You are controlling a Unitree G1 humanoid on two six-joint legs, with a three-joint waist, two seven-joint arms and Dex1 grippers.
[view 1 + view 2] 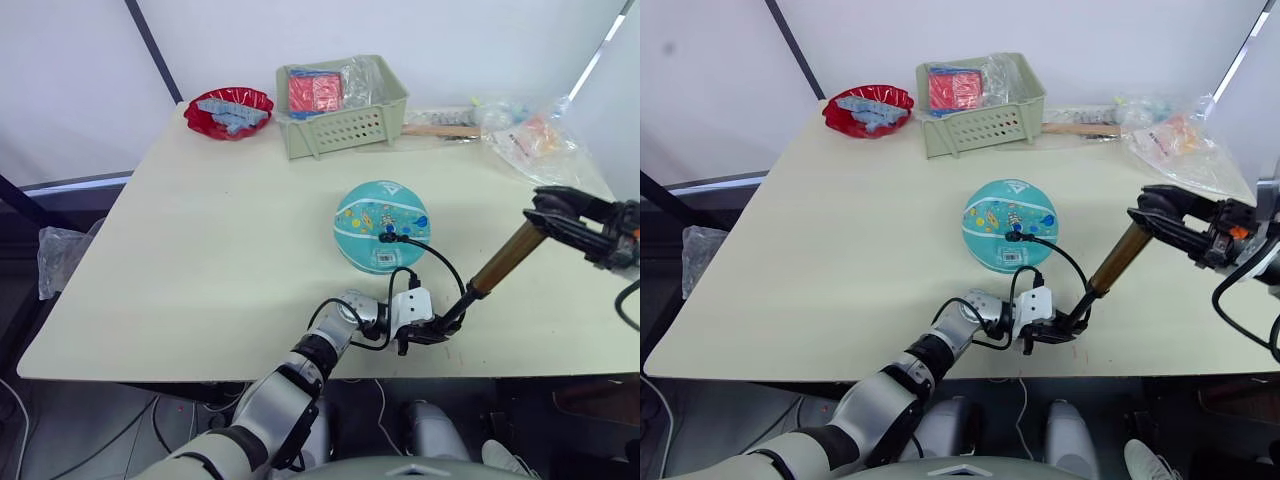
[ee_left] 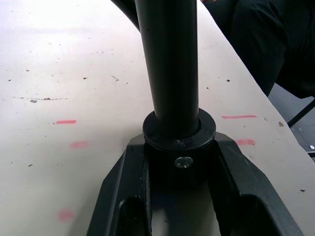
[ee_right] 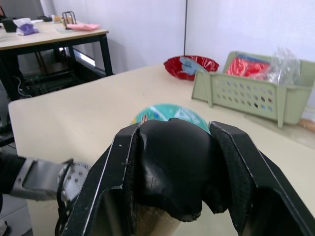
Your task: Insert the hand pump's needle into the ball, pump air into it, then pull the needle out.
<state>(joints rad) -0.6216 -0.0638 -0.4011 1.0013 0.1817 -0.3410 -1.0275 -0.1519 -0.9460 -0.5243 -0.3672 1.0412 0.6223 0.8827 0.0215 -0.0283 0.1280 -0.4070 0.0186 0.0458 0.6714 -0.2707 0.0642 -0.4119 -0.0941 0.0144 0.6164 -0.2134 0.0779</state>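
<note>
The left pincer (image 1: 432, 330) is clamped on the black lower end of the hand pump (image 1: 507, 258), near the desk (image 1: 200, 250) edge just in front of the ball (image 1: 381, 226); the right pincer (image 1: 545, 212) is closed around the T-handle. The needle (image 1: 387, 236) is seated in the ball. A skewed stroke could bend or dislodge it.

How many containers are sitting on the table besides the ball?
2: a red bowl at the far left corner, and a green slotted basket just right of it at the far edge. The clutter of plastic bags at the far right could hide more.
</note>
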